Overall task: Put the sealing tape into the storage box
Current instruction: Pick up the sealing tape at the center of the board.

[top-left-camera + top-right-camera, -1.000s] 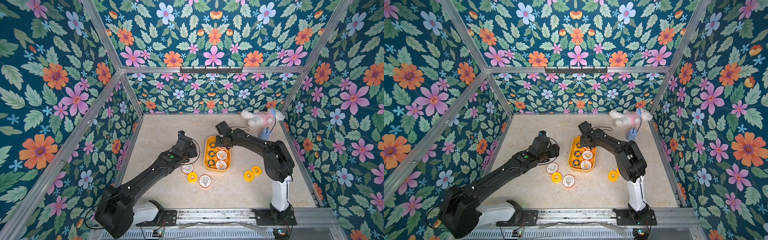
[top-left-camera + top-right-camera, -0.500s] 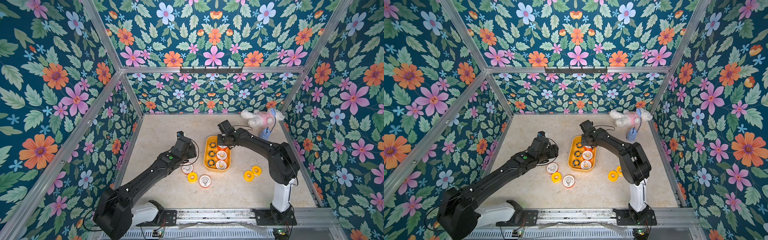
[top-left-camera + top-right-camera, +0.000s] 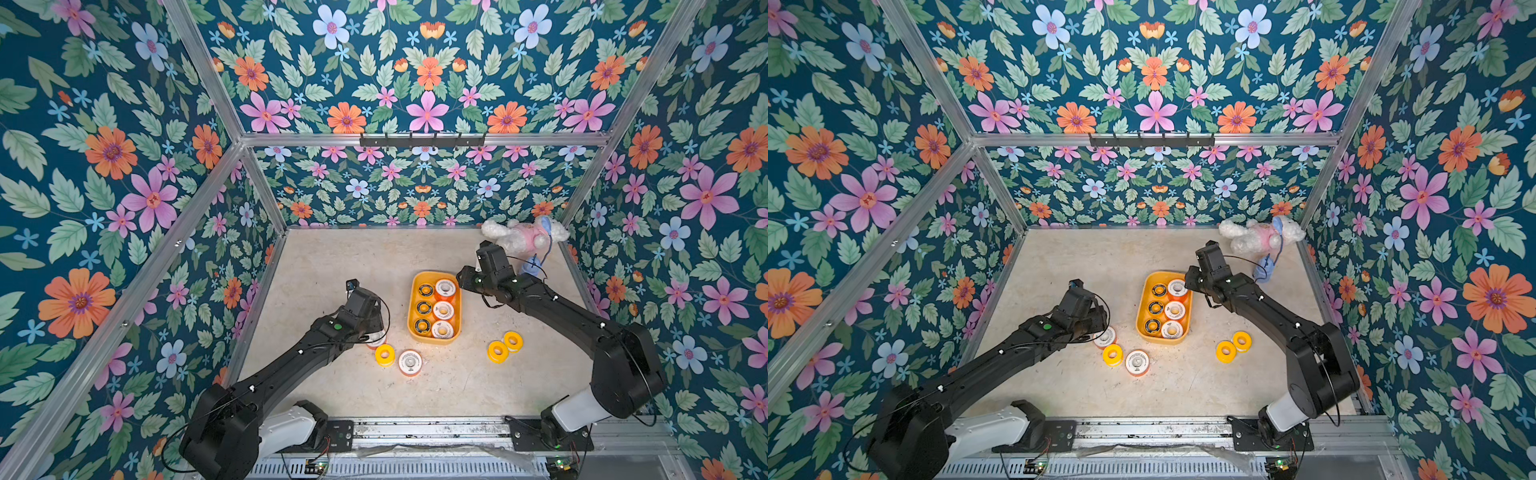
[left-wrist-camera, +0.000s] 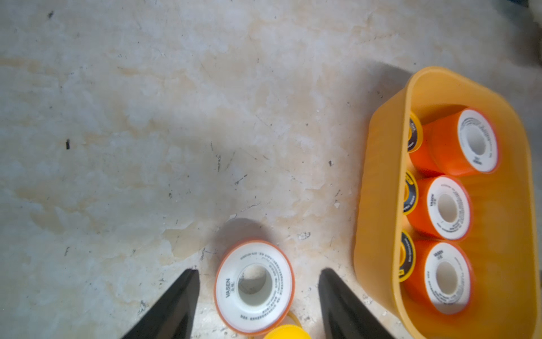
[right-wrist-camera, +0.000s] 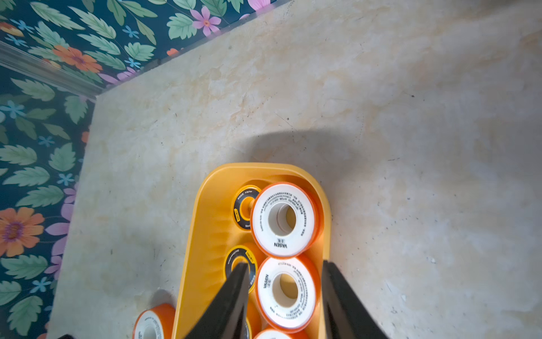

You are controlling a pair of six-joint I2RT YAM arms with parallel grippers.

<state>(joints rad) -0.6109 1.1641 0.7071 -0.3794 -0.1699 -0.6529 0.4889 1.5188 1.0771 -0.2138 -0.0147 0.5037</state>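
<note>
The yellow storage box [image 3: 415,332] sits mid-table and holds several spools of sealing tape: black-faced ones in one column, white-faced orange-rimmed ones [image 3: 443,310] in the other. The far white spool [image 5: 284,219] stands higher than its neighbours. My right gripper [image 5: 285,264] hangs open above the box with nothing in it; its fingers sit either side of the middle white spool [image 5: 286,293]. My left gripper [image 4: 258,271] is open low over the table, and a loose white-faced spool [image 4: 254,286] lies between its fingers, touching neither.
A yellow spool [image 3: 385,354] and a white-faced one [image 3: 410,362] lie loose just in front of the left gripper. Another two yellow spools [image 3: 497,351] lie right of the box. A plush toy [image 3: 523,235] and a small blue object on a cord [image 3: 532,266] sit at the back right.
My right gripper has opened and drawn back from over the box's far end toward its right side, and a white-faced spool now shows there. The left arm has moved its gripper over a loose white-faced spool.
</note>
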